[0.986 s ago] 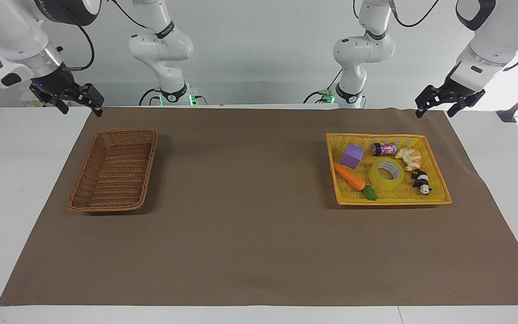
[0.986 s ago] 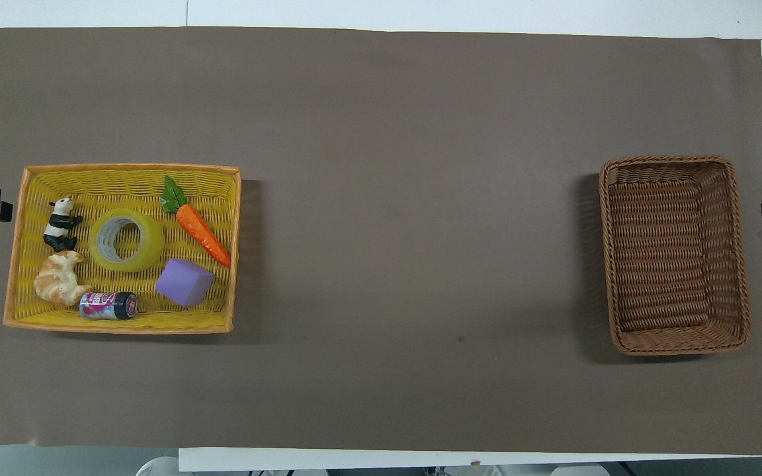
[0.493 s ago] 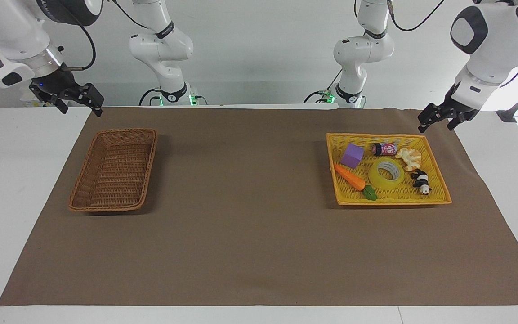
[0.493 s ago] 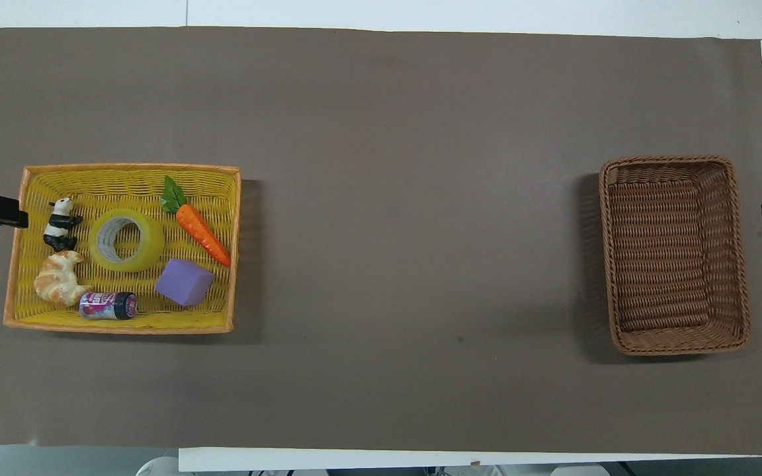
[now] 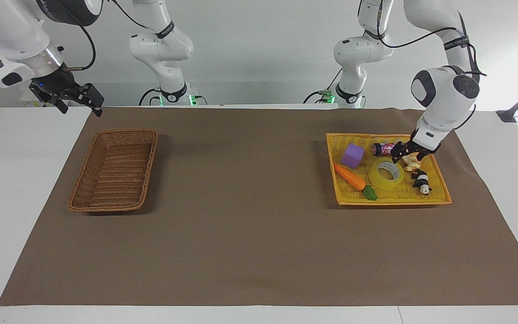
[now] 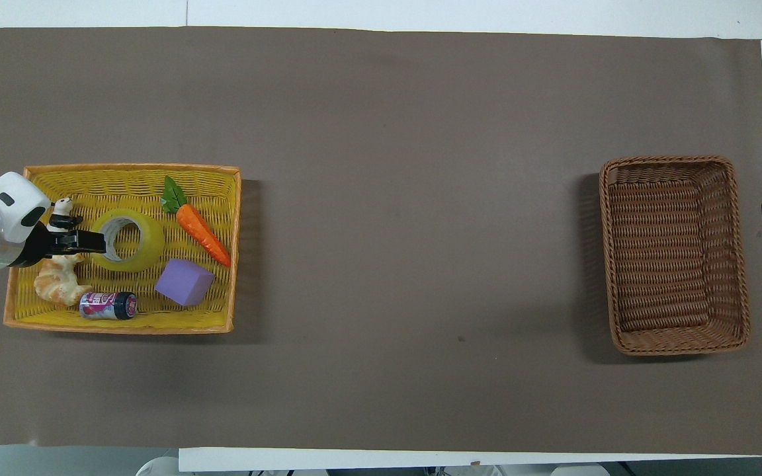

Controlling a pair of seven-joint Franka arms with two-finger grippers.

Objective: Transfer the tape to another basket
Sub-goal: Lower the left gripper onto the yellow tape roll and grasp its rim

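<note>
The tape (image 5: 379, 180), a yellow roll with a white core, lies flat in the yellow basket (image 5: 394, 201) at the left arm's end of the table. In the overhead view the tape (image 6: 151, 244) sits mid-basket. My left gripper (image 5: 405, 157) hangs low over that basket, open, with nothing between its fingers. From overhead the left gripper (image 6: 93, 242) overlaps the tape's edge. The brown wicker basket (image 5: 106, 208) stands empty at the right arm's end, also seen as the brown basket (image 6: 675, 160). My right gripper (image 5: 81, 104) waits open, raised over the table's edge near it.
The yellow basket (image 6: 116, 325) also holds a purple cube (image 6: 184, 282), a carrot (image 6: 204, 226), a small can (image 6: 108, 305), a croissant (image 6: 57, 284) and a panda figure (image 6: 62, 208). A brown mat (image 5: 241, 225) covers the table between the baskets.
The left arm has swung in from the table's edge and come down over the yellow basket, beside the tape. The right arm has not moved.
</note>
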